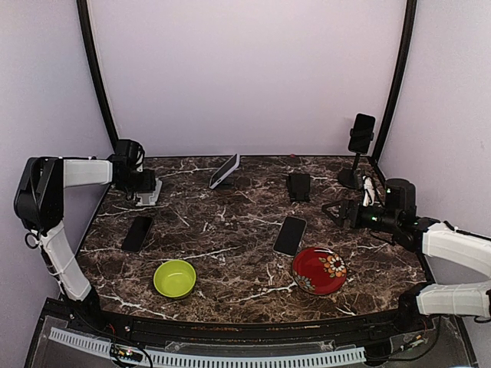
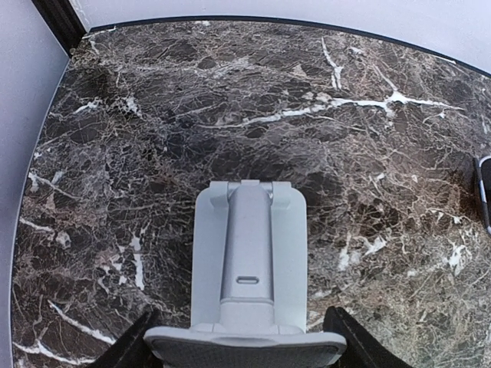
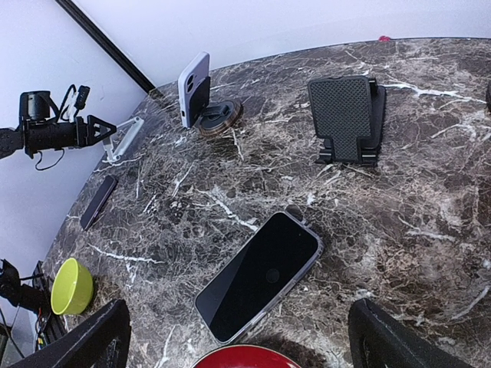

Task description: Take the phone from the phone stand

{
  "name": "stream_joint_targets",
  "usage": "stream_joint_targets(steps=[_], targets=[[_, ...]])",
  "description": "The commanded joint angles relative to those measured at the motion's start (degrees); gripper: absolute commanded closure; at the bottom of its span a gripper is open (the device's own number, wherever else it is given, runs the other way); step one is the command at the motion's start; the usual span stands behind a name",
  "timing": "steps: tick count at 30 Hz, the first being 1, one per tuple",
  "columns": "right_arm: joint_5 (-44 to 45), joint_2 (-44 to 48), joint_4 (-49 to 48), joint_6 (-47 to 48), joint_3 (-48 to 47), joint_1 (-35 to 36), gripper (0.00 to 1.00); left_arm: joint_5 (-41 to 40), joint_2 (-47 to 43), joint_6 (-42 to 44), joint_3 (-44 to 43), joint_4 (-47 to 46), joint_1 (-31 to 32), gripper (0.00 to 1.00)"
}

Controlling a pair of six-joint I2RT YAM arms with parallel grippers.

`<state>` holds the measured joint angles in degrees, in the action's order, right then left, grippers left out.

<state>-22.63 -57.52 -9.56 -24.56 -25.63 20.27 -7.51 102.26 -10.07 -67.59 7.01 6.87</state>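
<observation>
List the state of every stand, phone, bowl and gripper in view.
Grey stand: upright, empty.
Black stand: empty.
Round stand: holds white-backed phone.
Tall stand: holds dark phone.
Centre phone: lying flat, screen dark.
Left phone: lying flat.
Green bowl: empty.
Red bowl: empty.
Left gripper: straddles Grey stand, grip unclear.
Right gripper: open, empty.

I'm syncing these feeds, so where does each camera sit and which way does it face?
Top external: above and behind the bases, looking down over the table; both arms show.
Left wrist: on the left arm, looking down at the grey stand; own fingers flank its upper plate.
Right wrist: on the right arm, facing across toward the left pincer; own fingers at bottom corners.
Shared: top and right-wrist views both show the green bowl.
</observation>
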Motion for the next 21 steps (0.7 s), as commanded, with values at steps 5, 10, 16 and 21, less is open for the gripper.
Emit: stream_joint_targets(steps=[5, 10, 16, 21], targets=[[0.3, 0.5, -1.1, -0.5, 0.7, 0.2, 0.01, 0.6, 1.4, 1.8, -2.1, -2.5, -1.5, 0.64], [0.0, -0.1, -1.6, -0.6, 0.4, 0.2, 0.01, 0.6, 2.3, 2.5, -2.6, -3.0, -1.7, 0.64], [-0.2, -0.1, -1.6, -0.8, 0.4, 0.2, 0.01, -0.5, 3.8, 3.0, -2.8, -3.0, -1.9, 0.63], [-0.2, -0.2, -1.4, -0.7, 0.4, 0.3, 0.01, -0.4, 4.8, 3.4, -2.3, -3.6, -1.8, 0.61]])
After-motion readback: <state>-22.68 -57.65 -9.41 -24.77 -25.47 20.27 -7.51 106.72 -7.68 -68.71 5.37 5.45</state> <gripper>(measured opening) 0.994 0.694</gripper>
